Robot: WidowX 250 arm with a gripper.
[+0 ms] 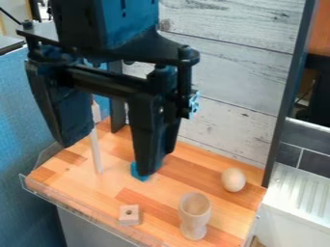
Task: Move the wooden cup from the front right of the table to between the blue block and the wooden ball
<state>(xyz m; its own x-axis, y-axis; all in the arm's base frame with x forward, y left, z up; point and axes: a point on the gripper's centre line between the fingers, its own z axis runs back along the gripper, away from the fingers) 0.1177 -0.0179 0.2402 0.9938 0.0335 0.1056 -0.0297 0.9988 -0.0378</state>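
The hand (107,159) is spread wide above the worktop (103,190), a blue piece (136,172) by one fingertip, a pale stick (96,153) seen between its fingers; block (129,219), cup (195,217) and egg (233,180) lie apart from it.

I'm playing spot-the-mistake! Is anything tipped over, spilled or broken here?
Nothing stands out. The pale wooden cup stands upright, the cream egg-shaped piece looks whole, and I see no spill on the orange-brown wooden tabletop.
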